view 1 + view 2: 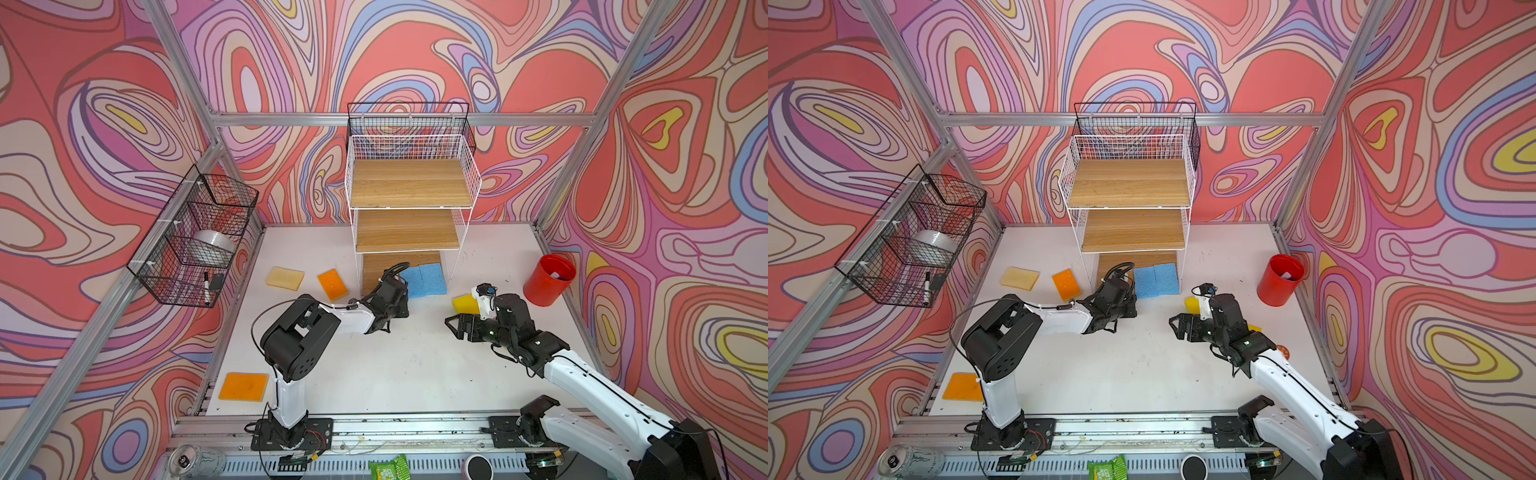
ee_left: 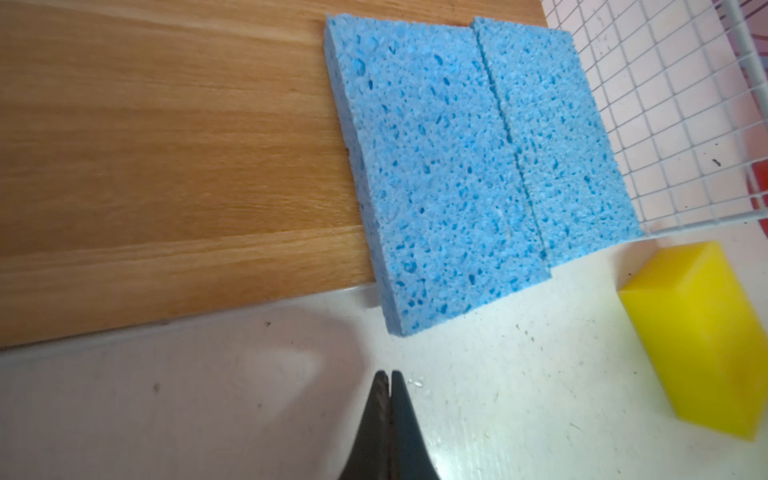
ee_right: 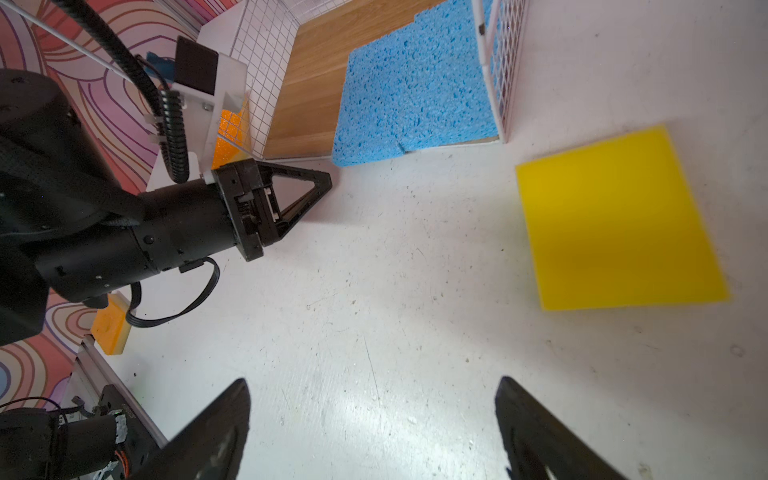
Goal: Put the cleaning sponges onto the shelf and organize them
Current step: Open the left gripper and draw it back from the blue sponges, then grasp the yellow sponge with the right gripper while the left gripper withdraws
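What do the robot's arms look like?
The left arm and right arm both have smooth white shells between chunky black joints, with thin black cables looping alongside. The left end effector and right end effector are black, with pointed, tapering fingers.

The table (image 1: 415, 374) is white and flat, with small dark specks on it. Walls (image 1: 415, 50) stand on 3 sides of the table, full of swirls in red, pink, purple, blue and yellow. Silver bars (image 1: 291, 119) go up from the table's back corners and across behind it. A side basket (image 1: 195, 237) hangs left of the table and a back basket (image 1: 409, 124) behind it. A red cup (image 1: 548, 280) sits near the table's right side. The light is bright.
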Robot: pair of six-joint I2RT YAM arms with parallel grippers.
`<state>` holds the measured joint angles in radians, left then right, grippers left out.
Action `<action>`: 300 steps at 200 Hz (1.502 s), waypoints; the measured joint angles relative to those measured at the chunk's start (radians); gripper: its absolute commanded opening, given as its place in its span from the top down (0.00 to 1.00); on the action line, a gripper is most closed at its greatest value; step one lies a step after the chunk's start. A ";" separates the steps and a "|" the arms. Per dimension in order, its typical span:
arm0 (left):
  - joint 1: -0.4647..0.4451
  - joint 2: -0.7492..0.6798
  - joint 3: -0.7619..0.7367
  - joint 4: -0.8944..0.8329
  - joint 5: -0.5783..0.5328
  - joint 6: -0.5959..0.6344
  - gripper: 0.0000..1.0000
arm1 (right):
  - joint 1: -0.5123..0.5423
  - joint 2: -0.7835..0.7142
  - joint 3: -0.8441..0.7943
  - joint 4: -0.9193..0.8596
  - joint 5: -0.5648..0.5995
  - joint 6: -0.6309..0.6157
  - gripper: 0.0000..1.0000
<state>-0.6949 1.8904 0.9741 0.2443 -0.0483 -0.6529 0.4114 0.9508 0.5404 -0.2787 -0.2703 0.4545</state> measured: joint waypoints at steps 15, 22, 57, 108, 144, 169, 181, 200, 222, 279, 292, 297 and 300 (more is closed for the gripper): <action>0.001 0.007 0.008 0.006 0.004 -0.009 1.00 | 0.000 0.000 0.000 0.000 0.000 0.000 0.05; 0.001 0.013 0.014 0.009 0.006 -0.012 1.00 | 0.000 0.000 0.000 0.000 0.000 0.000 0.05; 0.001 0.060 0.056 0.014 0.014 -0.023 1.00 | 0.000 0.000 0.000 0.000 0.001 0.000 0.05; 0.001 0.098 0.101 0.010 0.013 -0.024 1.00 | 0.000 0.000 0.000 -0.002 0.005 -0.001 0.05; 0.001 0.103 0.126 0.003 0.010 -0.016 1.00 | 0.000 0.001 0.000 -0.004 0.009 -0.003 0.05; 0.001 0.103 0.126 -0.002 0.005 -0.012 1.00 | 0.000 0.001 0.002 -0.006 0.012 -0.008 0.05; 0.001 0.103 0.125 -0.002 0.003 -0.009 1.00 | 0.000 0.002 0.004 -0.006 0.012 -0.009 0.05; 0.001 0.103 0.119 -0.002 0.002 -0.009 0.87 | 0.000 0.003 0.006 -0.006 0.013 -0.009 0.05; 0.001 0.103 0.105 -0.002 0.004 -0.002 0.65 | 0.000 0.008 0.012 -0.008 0.018 -0.009 0.04; 0.001 0.028 0.034 0.005 0.022 0.011 0.28 | 0.000 0.008 0.022 -0.037 0.072 0.003 0.04; 0.001 -0.007 0.003 0.005 0.028 0.013 0.16 | 0.000 0.017 0.026 -0.045 0.089 0.008 0.05; 0.001 -0.021 -0.008 0.005 0.031 0.014 0.14 | 0.000 0.027 0.031 -0.050 0.094 0.010 0.05; 0.001 -0.030 -0.015 0.005 0.033 0.013 0.12 | 0.000 0.034 0.035 -0.052 0.097 0.011 0.05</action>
<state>-0.6937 1.8603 0.9588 0.2493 -0.0151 -0.6395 0.4114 0.9852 0.5751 -0.3309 -0.1730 0.4652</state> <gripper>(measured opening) 0.790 0.951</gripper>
